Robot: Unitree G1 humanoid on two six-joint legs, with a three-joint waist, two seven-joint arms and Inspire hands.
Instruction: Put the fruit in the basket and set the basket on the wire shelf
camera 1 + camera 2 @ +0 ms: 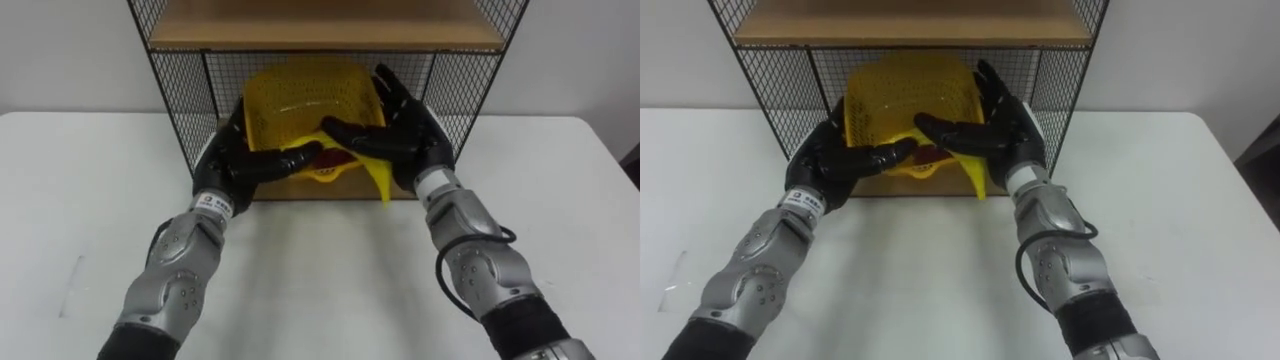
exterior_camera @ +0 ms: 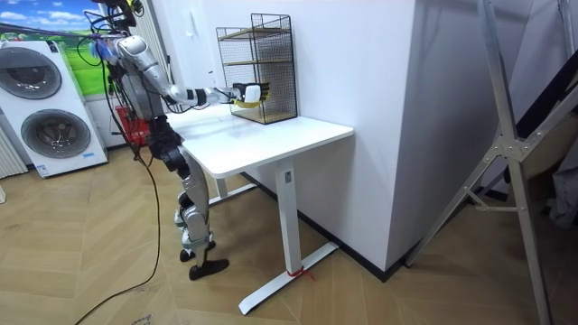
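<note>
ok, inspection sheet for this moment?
surface: white table; shelf stands at its far edge by the wall.
job's things: basket in the shelf's lower compartment, cannot tell if set down; dark red fruit inside; a yellow piece hangs over the front rim, cannot tell what.
clutter: nothing seen.
hands: left hand and right hand are open at the basket on either side.
cables: nothing seen on the table.
surroundings: washers behind the robot; metal frame at the room view's right.
</note>
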